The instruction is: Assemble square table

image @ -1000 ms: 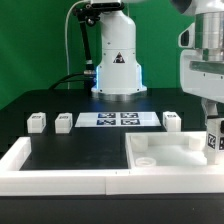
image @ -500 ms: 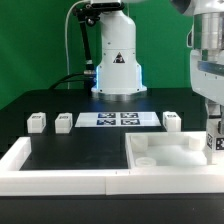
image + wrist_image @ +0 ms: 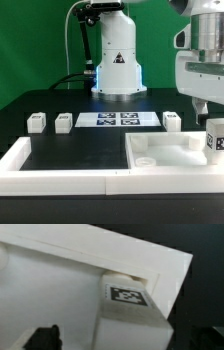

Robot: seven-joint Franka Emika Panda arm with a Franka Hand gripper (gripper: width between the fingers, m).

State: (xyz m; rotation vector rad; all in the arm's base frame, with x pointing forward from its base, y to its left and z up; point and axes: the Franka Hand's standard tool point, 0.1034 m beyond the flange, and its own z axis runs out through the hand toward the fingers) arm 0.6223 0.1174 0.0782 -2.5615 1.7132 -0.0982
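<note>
Gripper (image 3: 203,105) hangs over the corner of the square tabletop (image 3: 160,156) at the exterior view's right, jaws apart, holding nothing. The wrist view shows only 1 fingertip (image 3: 44,337) clearly, so the spread is my best reading. The standing leg (image 3: 214,140) is upright in that corner, apart from the gripper. A loose leg (image 3: 172,120) sits near the marker board (image 3: 120,119).

Risk: I cannot tell if the standing leg is fully seated. An off-centre descent could clip its top and tilt it.
</note>
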